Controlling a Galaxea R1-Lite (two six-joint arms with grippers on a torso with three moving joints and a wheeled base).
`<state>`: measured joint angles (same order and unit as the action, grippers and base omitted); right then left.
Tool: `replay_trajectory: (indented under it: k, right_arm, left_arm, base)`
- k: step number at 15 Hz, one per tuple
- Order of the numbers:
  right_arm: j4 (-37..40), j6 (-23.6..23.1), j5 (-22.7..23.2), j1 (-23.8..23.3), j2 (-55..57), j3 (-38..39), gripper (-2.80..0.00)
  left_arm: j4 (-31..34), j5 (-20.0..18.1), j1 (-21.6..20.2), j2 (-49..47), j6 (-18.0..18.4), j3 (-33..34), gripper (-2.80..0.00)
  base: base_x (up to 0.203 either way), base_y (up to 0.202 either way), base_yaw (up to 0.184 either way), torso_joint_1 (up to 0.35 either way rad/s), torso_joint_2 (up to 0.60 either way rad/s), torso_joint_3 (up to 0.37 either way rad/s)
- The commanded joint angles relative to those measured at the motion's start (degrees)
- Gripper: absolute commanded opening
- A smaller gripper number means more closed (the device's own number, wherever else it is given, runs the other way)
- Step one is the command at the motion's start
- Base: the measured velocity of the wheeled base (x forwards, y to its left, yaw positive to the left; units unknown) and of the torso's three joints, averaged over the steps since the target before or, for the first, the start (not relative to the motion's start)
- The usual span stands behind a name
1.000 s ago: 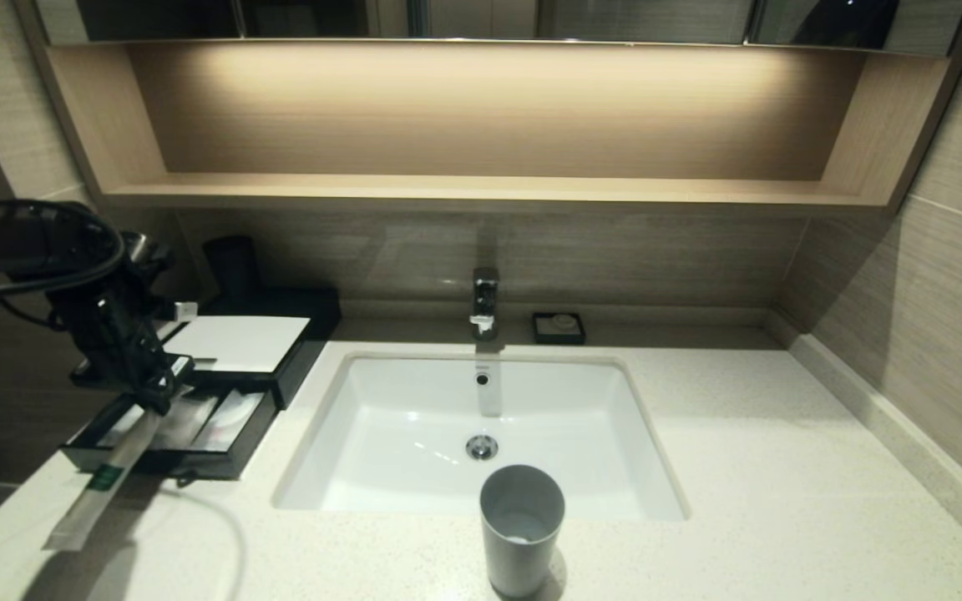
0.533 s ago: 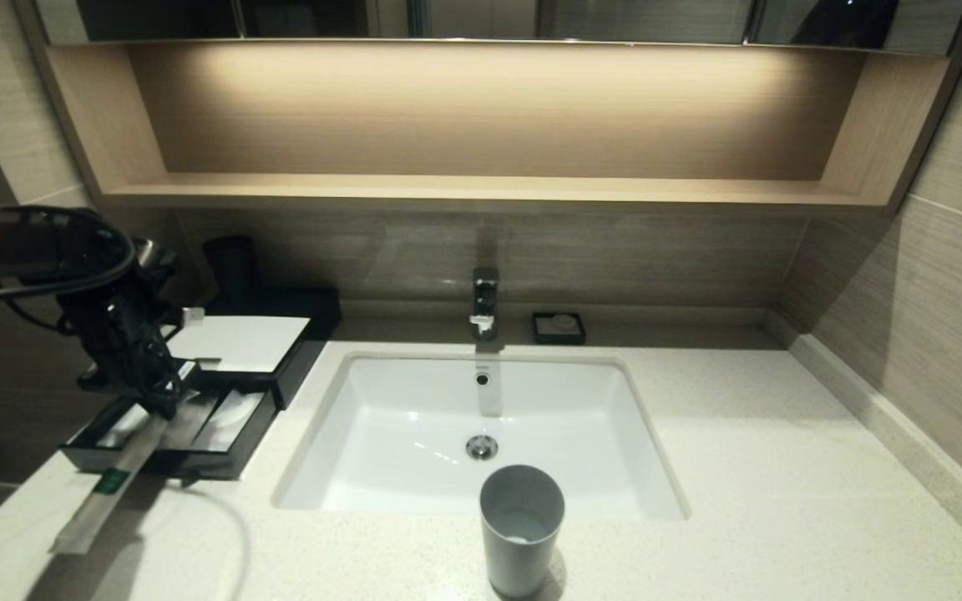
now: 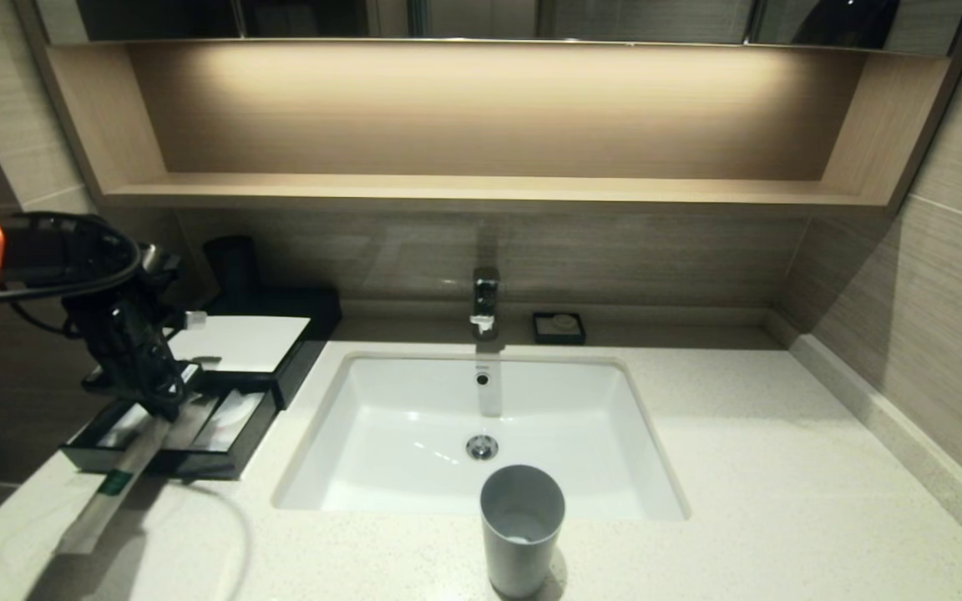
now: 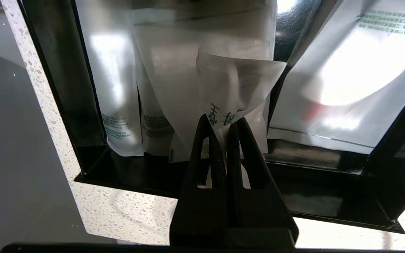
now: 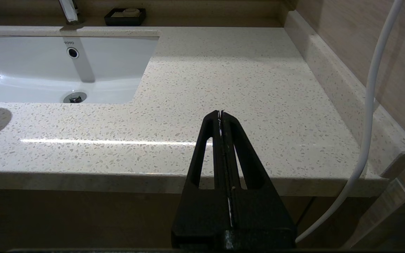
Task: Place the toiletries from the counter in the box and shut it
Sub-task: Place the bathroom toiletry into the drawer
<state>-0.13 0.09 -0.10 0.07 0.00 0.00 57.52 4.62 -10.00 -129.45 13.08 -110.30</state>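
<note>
The black box (image 3: 293,363) with a white top panel stands at the counter's (image 3: 740,434) left end, its divided drawer (image 3: 222,462) pulled out. My left gripper (image 3: 162,406) is over the drawer, shut on the upper end of a long cream stick (image 3: 109,492) with a green band. The stick slopes down over the drawer's front wall toward the counter. In the left wrist view my left gripper (image 4: 223,121) pinches the stick's paper end (image 4: 237,80). Slim white wrappers (image 4: 118,88) lie in one compartment, a translucent packet (image 4: 346,88) in the other. My right gripper (image 5: 220,113) is shut and empty off the counter's front right.
A white sink (image 3: 414,434) sits mid-counter with a faucet (image 3: 485,302) behind it. A grey cup (image 3: 521,534) stands at the sink's front edge. A black soap dish (image 3: 559,327) and a dark cup (image 3: 232,265) stand at the back. A white cable (image 5: 371,105) hangs beside my right gripper.
My left gripper has shifted slightly right and down over the drawer, carrying the stick; the stick's lower end moved a little right. The right arm has not moved.
</note>
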Motion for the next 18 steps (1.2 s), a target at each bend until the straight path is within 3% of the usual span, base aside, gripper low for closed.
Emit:
replay_trajectory:
  k: [1,18]
  right_arm:
    - [0.0,0.0,0.0,0.0,-0.1,0.1,-2.80]
    - [0.0,0.0,0.0,0.0,-0.1,0.1,-2.80]
  left_arm:
    - [0.1,0.0,0.1,-0.4,0.1,0.0,-2.80]
    - [-2.3,0.1,0.5,-1.0,0.2,0.0,-2.80]
  base:
    - [0.000,0.000,0.000,0.000,0.00,0.000]
    - [0.000,0.000,0.000,0.000,0.00,0.000]
